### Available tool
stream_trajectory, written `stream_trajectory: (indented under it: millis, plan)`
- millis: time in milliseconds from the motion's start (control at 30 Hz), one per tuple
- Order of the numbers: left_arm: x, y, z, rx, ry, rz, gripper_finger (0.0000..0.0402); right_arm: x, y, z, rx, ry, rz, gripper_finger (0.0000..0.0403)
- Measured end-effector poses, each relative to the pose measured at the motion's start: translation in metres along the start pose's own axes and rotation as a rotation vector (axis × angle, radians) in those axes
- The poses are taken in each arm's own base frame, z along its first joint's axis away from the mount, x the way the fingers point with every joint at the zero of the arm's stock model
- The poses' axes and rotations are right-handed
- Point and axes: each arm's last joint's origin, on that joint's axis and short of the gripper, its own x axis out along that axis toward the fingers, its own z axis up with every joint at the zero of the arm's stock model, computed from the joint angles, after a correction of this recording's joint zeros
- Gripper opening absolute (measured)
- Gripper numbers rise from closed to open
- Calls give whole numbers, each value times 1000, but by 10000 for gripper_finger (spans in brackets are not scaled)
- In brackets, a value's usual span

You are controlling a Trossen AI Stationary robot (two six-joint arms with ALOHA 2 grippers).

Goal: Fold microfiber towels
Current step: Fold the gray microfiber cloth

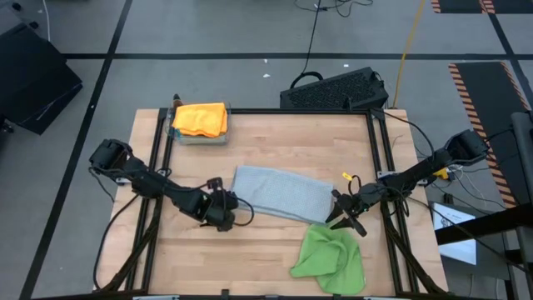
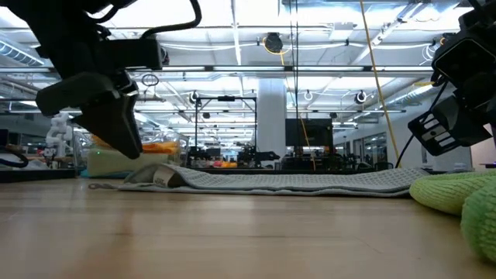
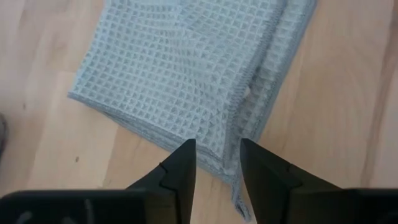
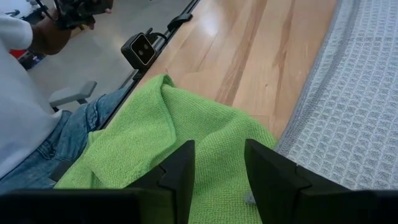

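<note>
Desk [image 1: 275, 137]: pale wood planks, black rail frame around the edges. Floor grey with dark lines; a black speaker-like box lies past the far edge. Low view looks into a large hall with ceiling strip lights and a white column.

Left gripper [image 1: 223, 208]: low over the desk at the grey towel's [image 1: 281, 193] left end. Jaws parted a little, released; the towel's folded edge lies in front of and below the tips, nothing gripped.

Right gripper [image 1: 346, 213]: at the grey towel's right end, above the bright green towel [image 1: 330, 258]. Jaws parted a little, nothing between them.

Towels, counted:
- Grey, one: folded flat, centre of desk.
- Bright green, one: crumpled, near-right part of desk, just beside the grey.
- Orange, one [image 1: 201, 118]: folded, atop a small stack at the far-left corner; the layers beneath cannot be counted.

Person, one [image 4: 37, 124]: white top, blue jeans, beside the desk.
</note>
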Motion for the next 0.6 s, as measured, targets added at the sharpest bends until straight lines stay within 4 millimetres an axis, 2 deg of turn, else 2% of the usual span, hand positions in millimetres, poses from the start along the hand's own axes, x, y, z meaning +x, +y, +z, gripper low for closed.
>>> stream_trajectory:
  millis: [200,400,600]
  plan:
    - [0,1,0,-34,-17,27,151,0,0,0,-4,0,0,130]
    - [17,-12,-3,-67,-9,33,182,0,0,0,-13,2,1,130]
    - [28,-21,-11,-100,-10,104,167,0,0,-1,-18,6,1,130]
